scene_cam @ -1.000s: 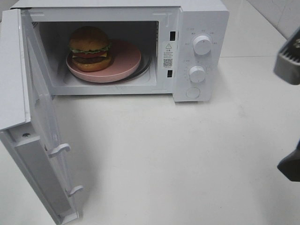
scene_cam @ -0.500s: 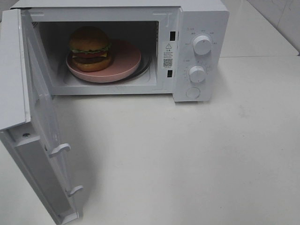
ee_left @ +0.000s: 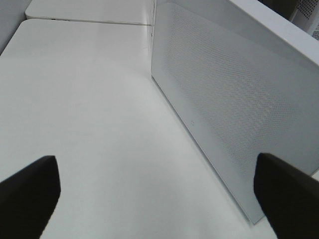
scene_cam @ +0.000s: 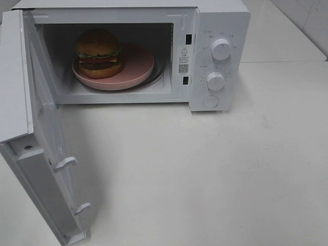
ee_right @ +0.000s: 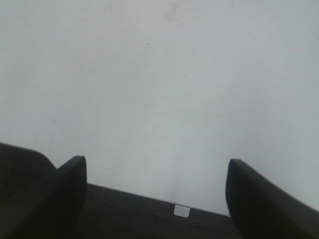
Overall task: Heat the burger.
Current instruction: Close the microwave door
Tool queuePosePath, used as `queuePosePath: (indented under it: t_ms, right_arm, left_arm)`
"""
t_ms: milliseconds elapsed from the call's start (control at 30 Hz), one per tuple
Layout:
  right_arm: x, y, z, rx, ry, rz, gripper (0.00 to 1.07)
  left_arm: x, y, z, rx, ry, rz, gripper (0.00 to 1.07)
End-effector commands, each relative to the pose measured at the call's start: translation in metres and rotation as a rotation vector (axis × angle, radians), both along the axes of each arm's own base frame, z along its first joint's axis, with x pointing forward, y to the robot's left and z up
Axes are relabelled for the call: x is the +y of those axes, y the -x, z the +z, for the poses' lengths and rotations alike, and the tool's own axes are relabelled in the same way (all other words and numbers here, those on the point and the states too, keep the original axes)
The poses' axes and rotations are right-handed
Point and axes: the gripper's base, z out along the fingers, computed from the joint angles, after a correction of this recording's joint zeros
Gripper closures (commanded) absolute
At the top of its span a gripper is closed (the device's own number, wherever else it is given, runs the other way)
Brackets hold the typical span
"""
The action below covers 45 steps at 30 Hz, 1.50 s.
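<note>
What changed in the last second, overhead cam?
The right gripper, at the overhead view's right edge a second ago, has pulled out of that view; nothing grabbed or released. Unchanged: burger on the pink plate inside the microwave, door open.

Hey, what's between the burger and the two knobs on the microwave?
In the exterior high view, past the burger comes the bare side of the pink plate, then the white door-frame strip with a warning sticker.
</note>
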Motion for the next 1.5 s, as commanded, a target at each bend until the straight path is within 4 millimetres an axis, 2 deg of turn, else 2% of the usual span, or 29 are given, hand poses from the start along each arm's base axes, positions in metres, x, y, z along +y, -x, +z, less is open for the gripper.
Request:
queuePosePath:
  t_ms: [33,200,467,1500]
  right_arm:
    - [0.000,0.002,-0.006,-0.055,-0.019,-0.021,0.31]
    - [0.003,0.015,-0.004,-0.247,-0.098,-0.059,0.31]
    - [0.004,0.032,-0.009,-0.353,-0.113,-0.086,0.31]
    - [0.004,0.032,-0.009,-0.352,-0.115,-0.088,0.31]
  left_arm:
    - [0.000,0.002,0.000,-0.019,0.004,-0.003,0.09]
    - [0.000,0.002,0.000,-0.019,0.004,-0.003,0.09]
    - [0.000,0.002,0.000,-0.019,0.004,-0.003,0.09]
    - [0.000,0.002,0.000,-0.018,0.004,-0.003,0.09]
